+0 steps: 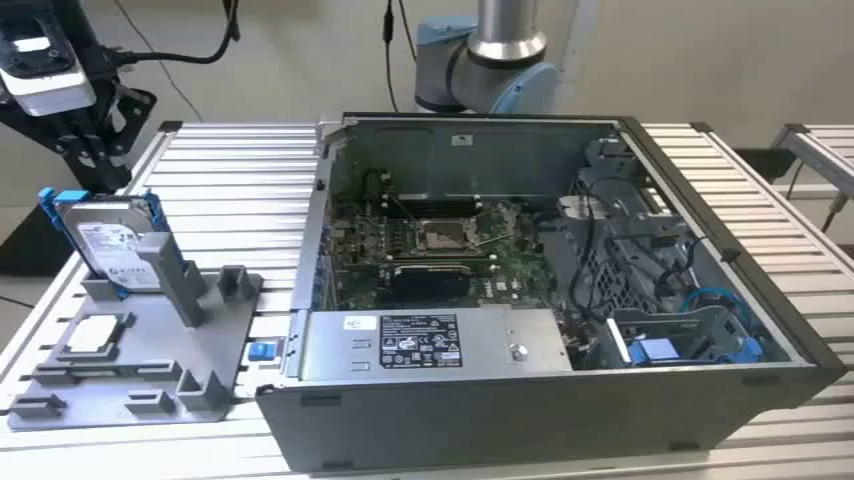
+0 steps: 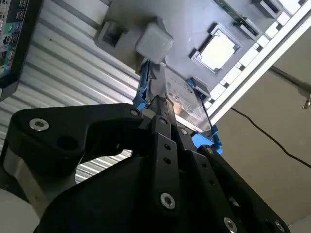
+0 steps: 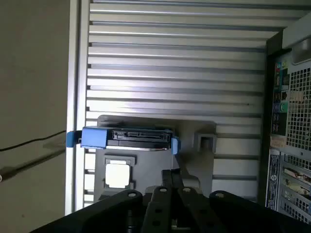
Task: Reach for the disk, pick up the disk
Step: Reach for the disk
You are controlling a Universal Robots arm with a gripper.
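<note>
In the exterior view, the disk [image 1: 114, 240] is seen at the left of the frame. It stands upright on its edge in a slot of a grey holder [image 1: 160, 375] that lies on the slatted metal tabletop [image 1: 227, 180], with its blue carrier frame showing along its top and sides. A small white-and-silver chip [image 1: 94, 333] is seated in the same holder, nearer the lower left corner. An open computer case [image 1: 534, 410] occupies the middle and right of the frame. The gripper [image 1: 83, 150] is found in the upper left, above the disk and clearly apart from it. In the first wrist view, the gripper's fingertips [image 3: 170, 177] are seen pressed together with nothing between them, so the gripper is judged closed and empty. The disk's upper edge [image 3: 131, 137] lies beyond them, untouched. The reach is therefore judged to be only partly made. Contact with the disk has not been established, no grasp has been taken, and the disk has not been lifted out of its slot.
</note>
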